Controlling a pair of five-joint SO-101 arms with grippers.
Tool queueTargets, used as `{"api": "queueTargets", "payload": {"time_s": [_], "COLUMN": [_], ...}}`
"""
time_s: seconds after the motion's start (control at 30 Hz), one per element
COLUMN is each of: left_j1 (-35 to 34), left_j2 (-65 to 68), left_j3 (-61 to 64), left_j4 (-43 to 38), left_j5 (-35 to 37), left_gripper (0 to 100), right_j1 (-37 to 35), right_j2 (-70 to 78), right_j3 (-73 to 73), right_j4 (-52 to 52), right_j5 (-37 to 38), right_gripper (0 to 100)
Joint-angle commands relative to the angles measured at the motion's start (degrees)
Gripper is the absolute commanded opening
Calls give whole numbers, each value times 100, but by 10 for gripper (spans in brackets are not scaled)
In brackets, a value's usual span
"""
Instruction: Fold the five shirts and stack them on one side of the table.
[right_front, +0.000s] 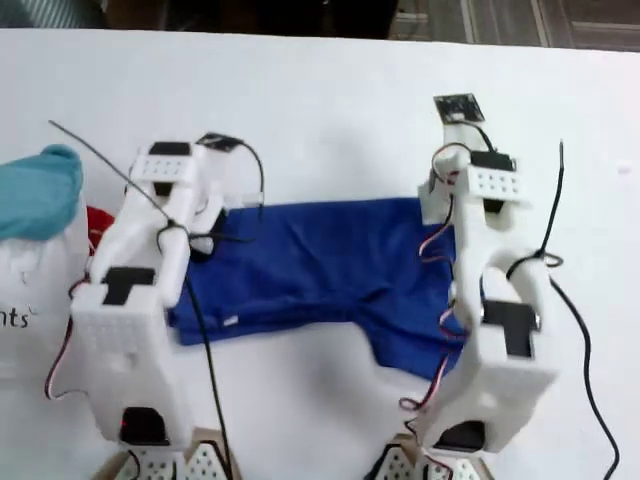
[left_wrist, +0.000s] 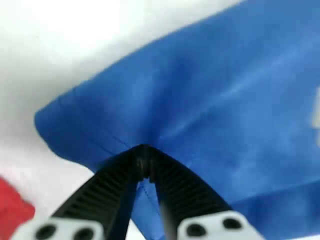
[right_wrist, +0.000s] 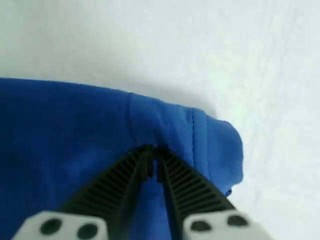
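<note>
Between both hands (left_wrist: 144, 161) (right_wrist: 151, 159), blue shirt (right_front: 320, 262), seemingly pinched.

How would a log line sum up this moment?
left gripper: shut on blue shirt | right gripper: shut on blue shirt | blue shirt: lying on table

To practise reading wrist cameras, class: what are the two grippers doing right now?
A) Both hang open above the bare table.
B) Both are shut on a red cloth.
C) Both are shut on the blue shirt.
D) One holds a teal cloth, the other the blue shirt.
C: in each wrist view the fingertips meet on blue fabric, the left gripper and the right gripper each pinching the blue shirt near an edge.
</note>
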Motion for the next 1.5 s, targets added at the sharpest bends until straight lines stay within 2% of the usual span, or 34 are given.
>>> {"api": "queueTargets", "payload": {"time_s": [0.0, 0.27, 0.37, 0.67, 0.77, 0.93, 1.13, 1.33, 1.47], "left_j1": [-193, -360, -360, -255, -229, -18, 466, 211, -264], "left_j2": [580, 2224, 2734, 2945, 2611, 1196, -1029, -2444, -2462], "left_j3": [-866, -3969, -4875, -5095, -5024, -3881, -857, 2211, 3187], "left_j4": [431, 1873, 2013, 2022, 2040, 2031, 1802, -79, -1029], "left_j5": [53, 237, 229, 211, 211, 9, -44, -229, -545], "left_gripper": [26, 26, 26, 26, 26, 26, 26, 26, 26], "right_j1": [189, 374, 347, 365, 374, 268, 251, 40, -92], "right_j2": [699, 2053, 2413, 2958, 2870, 2545, 1754, 145, -1112], "right_j3": [-800, -2655, -3473, -5354, -5846, -6453, -5969, -4387, -2963], "right_j4": [321, 1007, 1385, 2712, 3011, 3670, 3881, 3855, 3688], "right_j5": [-44, -44, -44, -9, 0, 0, 0, 141, 229], "right_gripper": [21, 21, 21, 21, 21, 21, 21, 21, 21]}}
